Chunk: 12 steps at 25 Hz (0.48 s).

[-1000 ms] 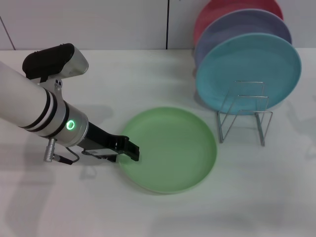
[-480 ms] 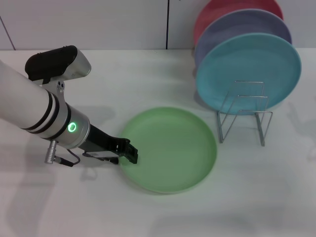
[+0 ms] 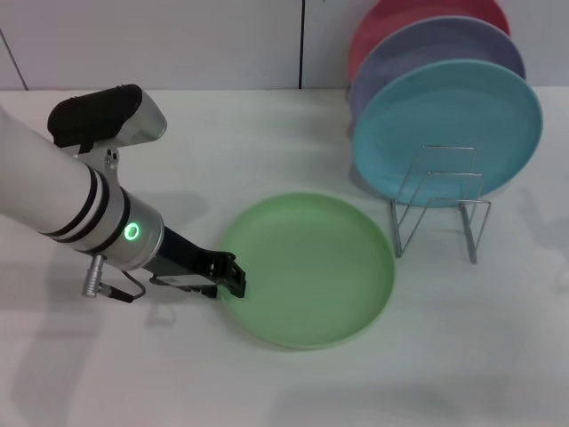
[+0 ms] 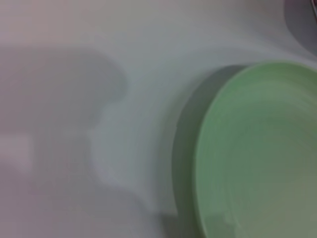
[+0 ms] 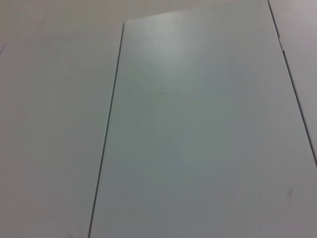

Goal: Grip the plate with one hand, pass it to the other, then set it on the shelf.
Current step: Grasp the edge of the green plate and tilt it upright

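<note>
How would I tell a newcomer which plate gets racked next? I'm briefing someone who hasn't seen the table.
Start at the shelf, the silver wire rack on the white table with plates standing in it. Beside its base, on the robot's left, the plate lies flat, the left hand at its rim. It is the only green one and the only one lying down.

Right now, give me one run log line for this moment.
phase: grasping | left gripper: at near-left rim of light-green plate on table | wire rack: front slots free | right arm: unseen
</note>
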Tool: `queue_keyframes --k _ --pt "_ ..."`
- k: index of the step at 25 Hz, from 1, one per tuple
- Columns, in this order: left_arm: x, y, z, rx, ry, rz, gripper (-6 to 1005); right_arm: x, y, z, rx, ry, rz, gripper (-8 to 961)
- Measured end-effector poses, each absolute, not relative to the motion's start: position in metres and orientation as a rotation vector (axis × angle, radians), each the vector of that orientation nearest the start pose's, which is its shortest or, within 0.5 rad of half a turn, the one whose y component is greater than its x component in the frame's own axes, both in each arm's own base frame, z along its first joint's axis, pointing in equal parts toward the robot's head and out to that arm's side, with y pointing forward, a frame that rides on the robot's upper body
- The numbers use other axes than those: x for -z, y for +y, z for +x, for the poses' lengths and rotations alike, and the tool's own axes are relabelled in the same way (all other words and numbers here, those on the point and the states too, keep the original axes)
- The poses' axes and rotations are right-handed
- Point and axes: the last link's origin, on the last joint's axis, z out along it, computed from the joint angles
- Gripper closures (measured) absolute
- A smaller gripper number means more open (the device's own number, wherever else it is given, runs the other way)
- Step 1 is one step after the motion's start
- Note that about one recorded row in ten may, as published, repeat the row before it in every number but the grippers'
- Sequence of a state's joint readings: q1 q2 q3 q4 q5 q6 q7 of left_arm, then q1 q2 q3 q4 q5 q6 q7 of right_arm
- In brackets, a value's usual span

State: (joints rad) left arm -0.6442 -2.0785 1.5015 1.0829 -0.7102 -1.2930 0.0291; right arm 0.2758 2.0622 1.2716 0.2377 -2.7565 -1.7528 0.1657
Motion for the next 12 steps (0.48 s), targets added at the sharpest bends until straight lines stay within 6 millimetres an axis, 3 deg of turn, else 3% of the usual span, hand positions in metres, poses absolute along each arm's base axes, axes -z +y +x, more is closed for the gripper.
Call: queue_keyframes --k 8,12 --pt "0.0551 0.3626 -0.1887 -0.237 -1.651 -2.246 644 -0.0511 0.2679 0.2936 -1.089 0.061 -1.365 239" --pt "0.0551 0.3625 -0.1889 -0.239 -1.647 -2.247 749 -0.0513 0.2679 0.2935 -1.091 0.06 -1.365 239"
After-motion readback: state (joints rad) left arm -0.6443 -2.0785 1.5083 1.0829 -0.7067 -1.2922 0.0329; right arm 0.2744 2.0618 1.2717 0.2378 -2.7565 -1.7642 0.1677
